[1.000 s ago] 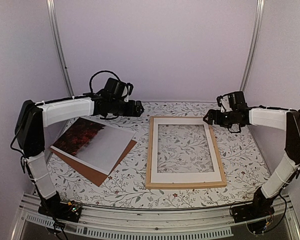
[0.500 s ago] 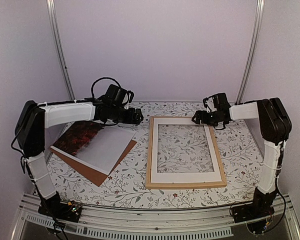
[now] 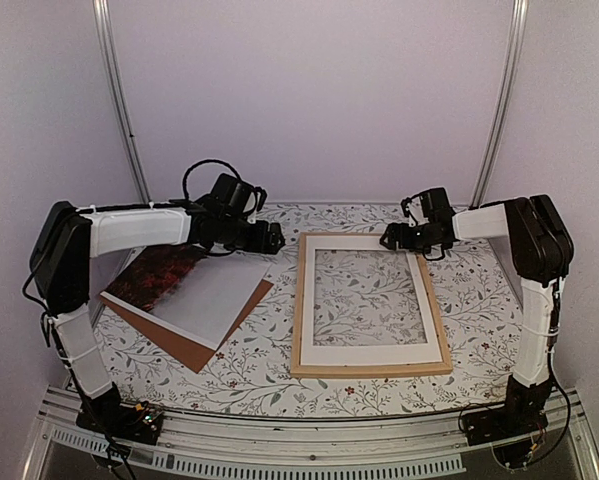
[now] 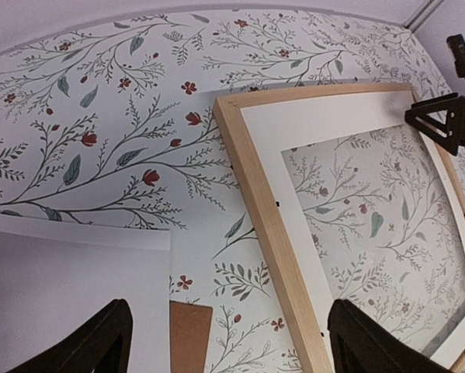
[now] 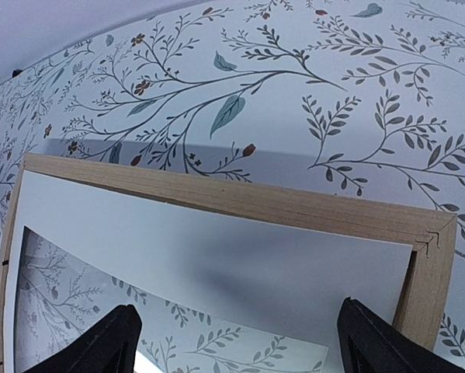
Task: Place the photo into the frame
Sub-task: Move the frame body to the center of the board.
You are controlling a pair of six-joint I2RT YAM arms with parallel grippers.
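From above: shows the frame (image 3: 298, 300) lying flat at the middle of the flowered table (image 3: 479, 300), with a white mat (image 3: 369, 353) inside it and the tablecloth showing through the window. Places the photo (image 3: 194, 285) left of the frame and apart from it, face up, reddish end toward the far left, resting askew on a brown board (image 3: 194, 352). Puts the left gripper (image 3: 276, 237) over the gap between photo and frame near the far edge, and the right gripper (image 3: 387, 240) at the frame's far right corner. Too small from here to judge either pair of jaws.

From the left wrist: adds the dark fingertips (image 4: 100, 346) spread wide at the bottom corners, grasping nothing. Shows below them the photo's pale corner, a sliver of the board and the frame's left strip. Catches the other gripper at the far right edge.

From the right wrist: brings the mitred corner joint of the frame up close, with the mat just inside it. Shows those fingertips (image 5: 100, 342) likewise released and empty. Leaves the photo out of view.
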